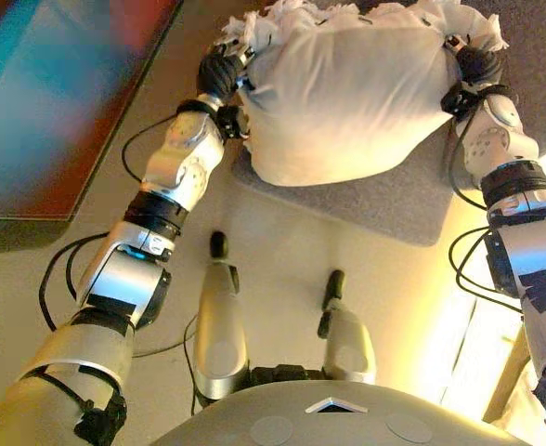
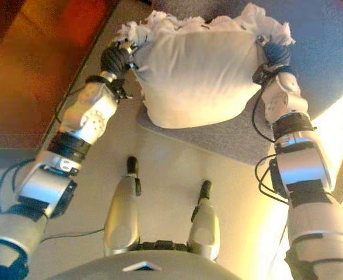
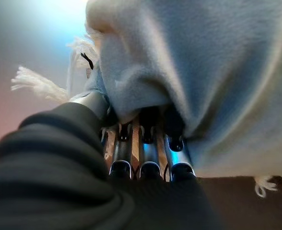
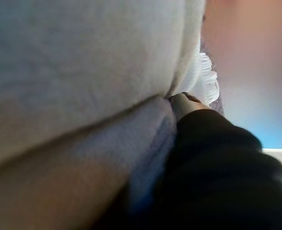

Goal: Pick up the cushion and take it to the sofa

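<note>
A white cushion (image 1: 347, 98) with a fringed edge sits between my two hands, over a grey mat (image 1: 394, 200); I cannot tell whether it touches the mat. My left hand (image 1: 219, 72) presses against its left side. In the left wrist view its straight fingers (image 3: 143, 148) push into the cushion's cloth (image 3: 203, 72). My right hand (image 1: 477, 67) is against the cushion's right side. In the right wrist view the cushion (image 4: 78, 62) fills most of the picture and hides most of the hand beyond its dark cover (image 4: 217, 167).
A large dark reddish-brown panel (image 1: 59, 102) lies to the left, its edge close to my left arm. The mat's rounded corner (image 1: 426, 232) is near my right forearm. Pale floor (image 1: 282, 242) lies below the mat. A light wooden frame (image 1: 505, 372) stands at the lower right.
</note>
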Motion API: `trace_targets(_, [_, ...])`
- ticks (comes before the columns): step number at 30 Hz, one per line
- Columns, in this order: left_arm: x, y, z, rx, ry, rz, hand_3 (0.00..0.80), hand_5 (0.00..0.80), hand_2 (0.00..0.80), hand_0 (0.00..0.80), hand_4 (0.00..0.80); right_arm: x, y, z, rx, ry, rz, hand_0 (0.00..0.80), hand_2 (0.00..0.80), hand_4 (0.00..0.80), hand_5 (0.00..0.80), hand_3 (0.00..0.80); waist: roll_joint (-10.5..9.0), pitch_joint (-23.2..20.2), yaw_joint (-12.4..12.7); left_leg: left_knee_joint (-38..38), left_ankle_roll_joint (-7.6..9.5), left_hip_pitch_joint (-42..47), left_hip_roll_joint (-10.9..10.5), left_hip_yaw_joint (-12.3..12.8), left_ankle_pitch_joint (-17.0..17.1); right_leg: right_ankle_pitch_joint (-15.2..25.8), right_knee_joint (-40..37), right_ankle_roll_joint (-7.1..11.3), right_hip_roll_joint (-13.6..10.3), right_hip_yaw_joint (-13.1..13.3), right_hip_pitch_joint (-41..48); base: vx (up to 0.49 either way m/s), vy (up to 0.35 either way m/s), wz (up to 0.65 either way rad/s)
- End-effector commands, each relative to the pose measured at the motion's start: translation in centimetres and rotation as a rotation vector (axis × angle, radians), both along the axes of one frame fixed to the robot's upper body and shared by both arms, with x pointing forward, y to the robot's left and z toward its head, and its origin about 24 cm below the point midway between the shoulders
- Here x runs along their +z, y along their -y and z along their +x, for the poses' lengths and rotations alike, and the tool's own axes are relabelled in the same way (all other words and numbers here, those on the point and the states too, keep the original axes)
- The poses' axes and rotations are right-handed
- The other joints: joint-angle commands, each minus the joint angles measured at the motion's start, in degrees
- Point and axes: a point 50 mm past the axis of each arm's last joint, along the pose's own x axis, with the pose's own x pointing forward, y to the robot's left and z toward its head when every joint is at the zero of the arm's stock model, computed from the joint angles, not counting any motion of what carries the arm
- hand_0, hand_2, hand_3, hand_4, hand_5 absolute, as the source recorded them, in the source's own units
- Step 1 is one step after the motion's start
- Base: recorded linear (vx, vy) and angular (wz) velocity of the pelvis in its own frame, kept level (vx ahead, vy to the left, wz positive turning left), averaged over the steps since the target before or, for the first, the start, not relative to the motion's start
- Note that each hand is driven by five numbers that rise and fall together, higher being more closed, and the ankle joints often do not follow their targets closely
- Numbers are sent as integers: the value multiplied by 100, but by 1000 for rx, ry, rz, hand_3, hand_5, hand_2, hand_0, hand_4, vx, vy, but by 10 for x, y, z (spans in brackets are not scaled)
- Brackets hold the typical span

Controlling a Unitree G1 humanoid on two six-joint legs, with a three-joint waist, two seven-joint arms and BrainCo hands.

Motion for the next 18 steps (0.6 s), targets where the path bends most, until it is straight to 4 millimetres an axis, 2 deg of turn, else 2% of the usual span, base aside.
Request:
trace_targets(1, [30,22,1,-90,91,4,800,800,800,800,800,44,-14,5,43,162,26,800,800,800,800,800,-84,-1,69,295,-637,-859,172,-172,408,10,-45,38,-220,-92,763,0,0,0])
trace_targets(8, [42,40,-5,-156,114,-15,800,800,800,800,800,72,-1,2,-26,207,31,800,800,800,800,800,-176,8,65,342,-563,-807,176,-61,273,84,53,6,-198,-118,594,-7,-3,-7])
trace_targets(10, [48,51,-8,-192,116,-31,800,800,800,800,800,85,3,1,-48,218,10,800,800,800,800,800,-223,-4,74,325,-538,-821,172,-46,263,115,62,1,-190,-160,537,0,0,0])
trace_targets(18, [57,70,-12,-234,105,-120,800,800,800,800,800,117,0,1,-43,259,-42,800,800,800,800,800,-282,-35,79,341,-458,-858,121,-2,207,154,186,-29,-186,-208,329,-2,4,-1])
